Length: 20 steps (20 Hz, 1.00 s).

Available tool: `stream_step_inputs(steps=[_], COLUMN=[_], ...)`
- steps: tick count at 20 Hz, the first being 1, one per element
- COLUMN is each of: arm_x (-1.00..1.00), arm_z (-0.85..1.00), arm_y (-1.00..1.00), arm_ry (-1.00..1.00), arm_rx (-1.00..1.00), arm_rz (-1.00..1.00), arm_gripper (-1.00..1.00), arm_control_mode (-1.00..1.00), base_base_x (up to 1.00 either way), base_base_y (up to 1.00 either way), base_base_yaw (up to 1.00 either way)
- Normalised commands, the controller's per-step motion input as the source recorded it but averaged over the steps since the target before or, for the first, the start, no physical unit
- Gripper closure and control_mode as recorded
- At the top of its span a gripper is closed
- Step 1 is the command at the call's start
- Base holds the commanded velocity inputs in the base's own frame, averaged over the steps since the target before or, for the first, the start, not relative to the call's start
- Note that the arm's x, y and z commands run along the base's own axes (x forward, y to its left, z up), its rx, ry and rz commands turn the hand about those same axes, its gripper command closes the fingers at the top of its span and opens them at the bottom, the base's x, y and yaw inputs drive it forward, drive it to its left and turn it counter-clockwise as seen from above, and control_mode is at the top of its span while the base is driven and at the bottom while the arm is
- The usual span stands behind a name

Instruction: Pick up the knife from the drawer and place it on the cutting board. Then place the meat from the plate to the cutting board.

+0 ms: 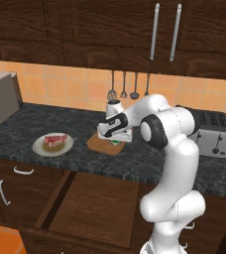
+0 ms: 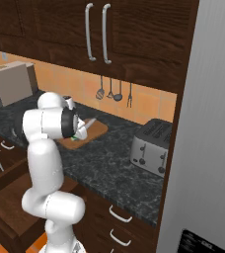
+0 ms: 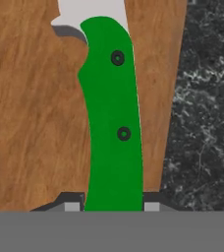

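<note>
Knife point(image 3: 113, 123) over cutting board point(image 3: 30, 123): the gripper point(image 3: 113, 204) clenches the green handle, a fingertip point(image 3: 72, 205) pressed to each side, blade pointing away. Light, stiff and smooth-sided, the knife looks best held mid-handle, as here, clear of the sharp edge. Left along the counter point(image 1: 149, 163), the meat point(image 1: 55, 140) waits on its plate point(image 1: 39, 147); the drawer point(image 1: 92, 208) stands open.

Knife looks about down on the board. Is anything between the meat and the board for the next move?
Nothing visible. The meat sits on the plate, with bare counter between it and the board. The pincer holds the knife over the board, so the arm hangs above that spot.
</note>
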Motion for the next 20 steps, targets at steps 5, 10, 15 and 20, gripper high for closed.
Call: stream_step_inputs(steps=[5,10,15,20], arm_x=[0.01,-0.04,-0.39,-0.01], arm_z=[-0.03,0.37,0.29,0.04], arm_y=[0.0,0.12,0.78,1.0], arm_ry=[-0.02,-0.1,-0.13,-0.05], arm_rx=[0.0,-0.01,-0.01,0.0], arm_rz=[0.0,0.02,0.2,0.34], arm_gripper=[-1.0,-1.0,-1.0,-1.0], arm_control_mode=[-1.0,-1.0,-1.0,-1.0], base_base_x=[0.0,0.0,0.0,0.0], base_base_y=[0.0,0.0,0.0,0.0], base_base_yaw=[0.0,0.0,0.0,0.0])
